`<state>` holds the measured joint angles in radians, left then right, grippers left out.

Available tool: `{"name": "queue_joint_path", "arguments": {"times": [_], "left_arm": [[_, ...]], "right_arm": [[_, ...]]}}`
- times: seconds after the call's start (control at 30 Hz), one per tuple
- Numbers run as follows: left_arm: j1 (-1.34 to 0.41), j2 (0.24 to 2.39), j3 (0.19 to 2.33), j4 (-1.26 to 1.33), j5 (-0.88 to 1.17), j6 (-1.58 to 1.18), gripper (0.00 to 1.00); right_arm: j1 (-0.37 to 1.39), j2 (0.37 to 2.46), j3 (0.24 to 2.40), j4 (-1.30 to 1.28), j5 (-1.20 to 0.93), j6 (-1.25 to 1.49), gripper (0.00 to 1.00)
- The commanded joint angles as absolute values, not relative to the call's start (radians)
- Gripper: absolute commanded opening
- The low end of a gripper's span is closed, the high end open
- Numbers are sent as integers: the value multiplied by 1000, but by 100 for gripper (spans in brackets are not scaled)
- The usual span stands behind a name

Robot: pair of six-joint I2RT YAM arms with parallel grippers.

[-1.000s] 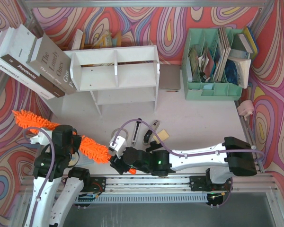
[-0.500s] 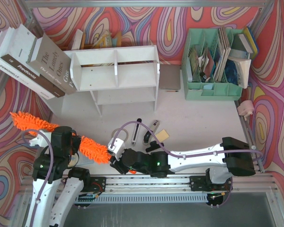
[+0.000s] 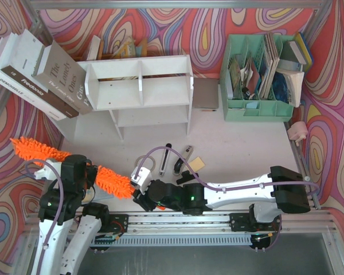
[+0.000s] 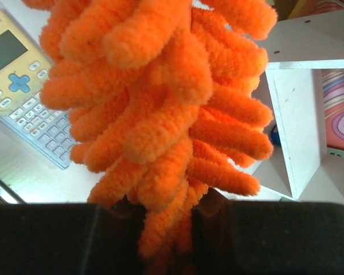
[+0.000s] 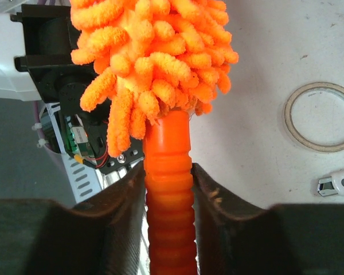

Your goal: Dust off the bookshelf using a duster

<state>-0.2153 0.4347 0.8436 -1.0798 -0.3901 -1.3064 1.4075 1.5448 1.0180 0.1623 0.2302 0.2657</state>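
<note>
The fluffy orange duster (image 3: 113, 181) lies slanted over the table's near left corner, its far end (image 3: 31, 149) past the table's edge. My left gripper (image 3: 89, 173) is shut on the duster's shaggy middle; in the left wrist view strands (image 4: 155, 86) bulge out between the black fingers (image 4: 160, 213). My right gripper (image 3: 141, 195) is shut on the ribbed orange handle (image 5: 167, 172), with both fingers (image 5: 167, 189) pressed against it. The white bookshelf (image 3: 140, 86) stands at the back, apart from the duster, and its corner shows in the left wrist view (image 4: 301, 114).
Large books (image 3: 40, 74) lean against the shelf's left side. A mint-green organizer (image 3: 258, 74) full of papers stands at the back right. A tape ring (image 5: 321, 123), box cutters and a small tool (image 3: 183, 157) lie mid-table. A calculator (image 4: 23, 97) lies under the duster.
The right gripper has closed on the duster's handle. The duster has shifted slightly left with both arms.
</note>
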Motion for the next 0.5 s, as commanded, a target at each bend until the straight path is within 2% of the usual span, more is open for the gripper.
{"name": "queue_joint_path", "arguments": {"times": [0.0,0.1,0.17,0.3,0.47], "left_arm": [[-212,423,874,-1097,-396,-1346,0],[-212,429,877,-1087,-404,-1344,0],[-212,434,878,-1082,-408,-1337,0],[-212,441,876,-1076,-411,-1330,0],[-212,441,874,-1069,-402,-1331,0]], "right_arm": [[1408,1514,1029,169,230,282,46],[1436,1512,1045,159,261,271,65],[1454,1514,1055,135,300,263,72],[1459,1501,1041,118,342,266,80],[1459,1505,1031,103,372,260,81]]}}
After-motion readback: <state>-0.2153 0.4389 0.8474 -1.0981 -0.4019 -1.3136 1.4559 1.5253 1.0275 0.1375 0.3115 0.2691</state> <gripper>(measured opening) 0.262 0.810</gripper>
